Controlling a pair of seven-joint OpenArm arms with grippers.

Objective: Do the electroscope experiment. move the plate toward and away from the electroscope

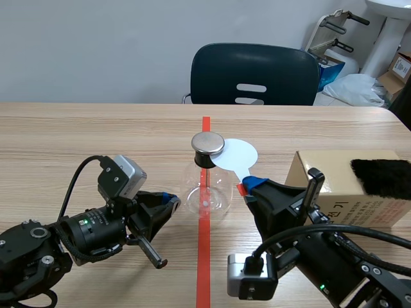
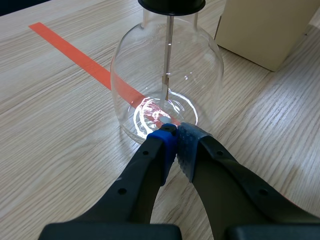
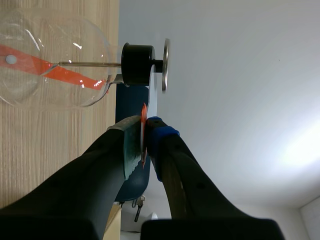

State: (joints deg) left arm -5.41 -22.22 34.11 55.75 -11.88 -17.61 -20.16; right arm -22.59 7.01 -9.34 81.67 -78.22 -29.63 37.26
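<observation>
Right gripper (image 3: 144, 136), low and closest in the scene view, is clamped on the orange tab (image 3: 143, 116) of the white plate (image 1: 241, 154), which it holds up beside the electroscope (image 1: 207, 186), its rim overlapping the metal cap (image 1: 208, 142). Only the right wrist view shows the plate edge-on, just beside the cap; contact cannot be told. Left gripper (image 2: 176, 140) has its pads pressed together on nothing, tips at the foot of the glass flask, which stands on the red tape line (image 1: 203, 256). A cardboard box (image 1: 340, 189) topped with black fur (image 1: 384, 176) sits behind the right arm, and a dark chair (image 1: 253, 72) stands beyond the table (image 1: 77, 128).
</observation>
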